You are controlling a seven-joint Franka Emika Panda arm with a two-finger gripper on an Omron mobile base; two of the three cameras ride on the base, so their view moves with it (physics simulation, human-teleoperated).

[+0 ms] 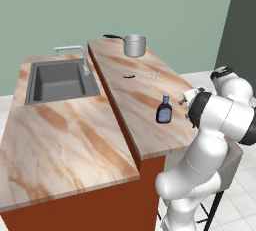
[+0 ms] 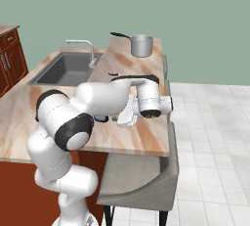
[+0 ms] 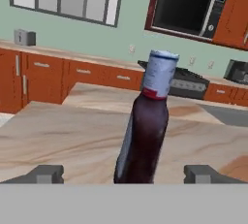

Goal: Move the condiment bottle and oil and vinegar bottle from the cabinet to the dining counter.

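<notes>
Condiment bottle [image 1: 164,109] upright on dining counter [image 1: 150,100], gripper [image 3: 126,173] level with it, 2 fingertips [image 3: 46,173] spread apart, bottle beyond them ungrasped, saucepan [image 1: 134,45] at far end.

- I can read no text, brand, number or sign anywhere from here.
- The condiment bottle [image 3: 145,131] on the dining counter [image 1: 145,110] has a pale label, seen edge-on and too blurred to read.
- The microwave [image 3: 186,8] at the far wall shows a small lit panel, illegible.
</notes>
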